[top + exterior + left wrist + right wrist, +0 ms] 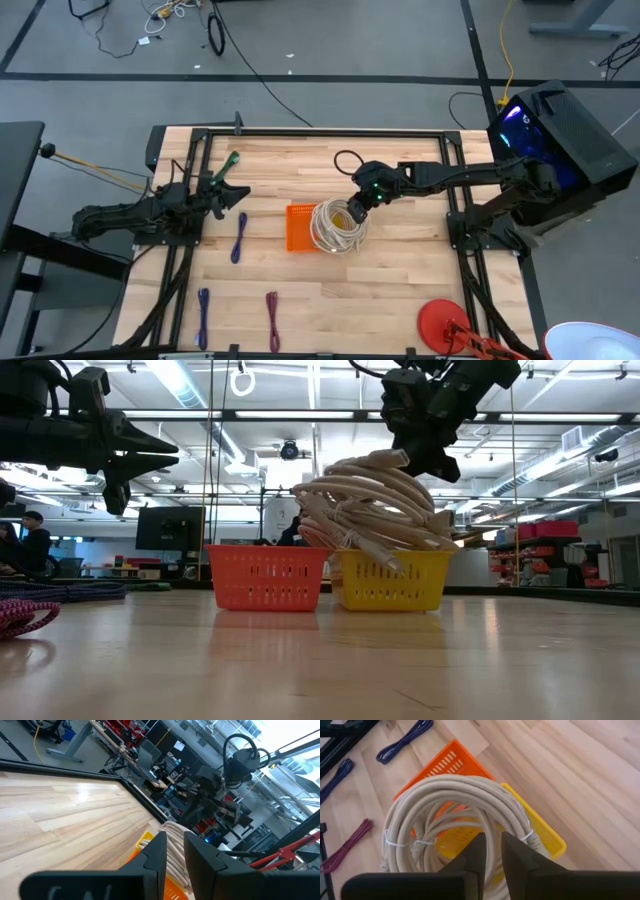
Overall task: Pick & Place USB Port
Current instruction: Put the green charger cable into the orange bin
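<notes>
1. Flat red round disc (440, 325) near the right front corner of the light wooden plank table (400, 290)
2. Black boxy computer case (565, 130) with a blue-violet glow, off the table's right edge
3. Small green stick-like piece (231, 160) near the far left corner of the table
4. Thin yellow cord (505, 50) and looping black cord (250, 60) on the grey floor beyond the table
5. Dark flat screen (170, 527) in the room behind, with a person in dark clothing (35, 540) at far left
</notes>
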